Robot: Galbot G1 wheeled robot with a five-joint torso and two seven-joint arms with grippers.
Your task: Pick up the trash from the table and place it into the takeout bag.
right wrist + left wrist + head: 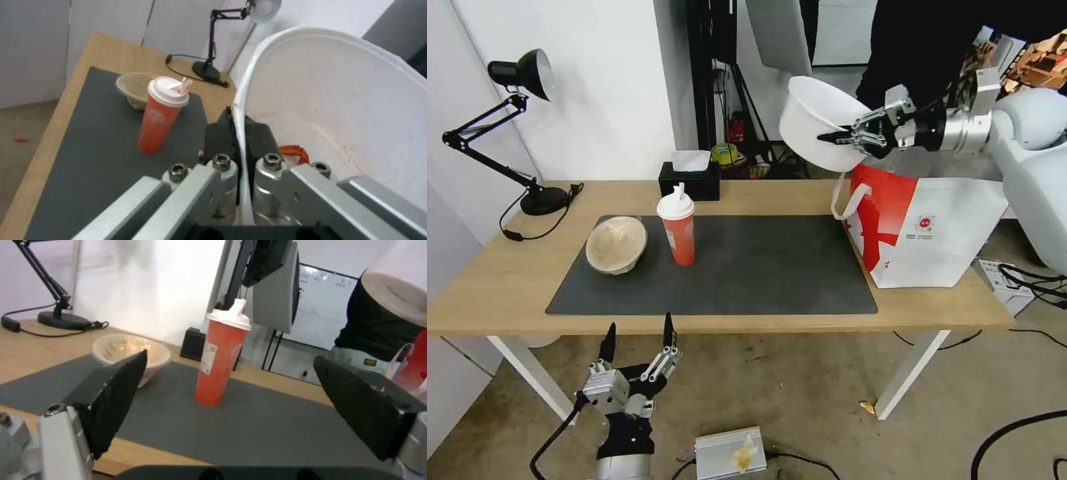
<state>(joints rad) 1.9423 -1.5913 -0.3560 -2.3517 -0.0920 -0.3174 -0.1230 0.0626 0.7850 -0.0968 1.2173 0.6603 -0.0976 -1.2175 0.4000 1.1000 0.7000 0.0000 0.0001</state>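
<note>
Nearest my head camera is the left gripper (639, 340), parked below the desk's front edge with its fingers spread apart and nothing between them; beyond it runs the desk (507, 280) with its dark mat (760, 267); the takeout bag (934, 227) stands at the desk's right end, mouth up, and I cannot see what, if anything, is inside it. The right gripper (837, 139) is clamped on the rim of the white plastic bowl (817, 120), held tilted in the air above the bag's near corner. My worry is the thin rim slipping in that pinch, or a release too far left, dropping the bowl onto the desk; the red scraps (293, 151) in it could spill out. The pulp bowl (617, 243) and red cup (677, 230) wait on the mat; the pulp bowl sits upright, open side up.
</note>
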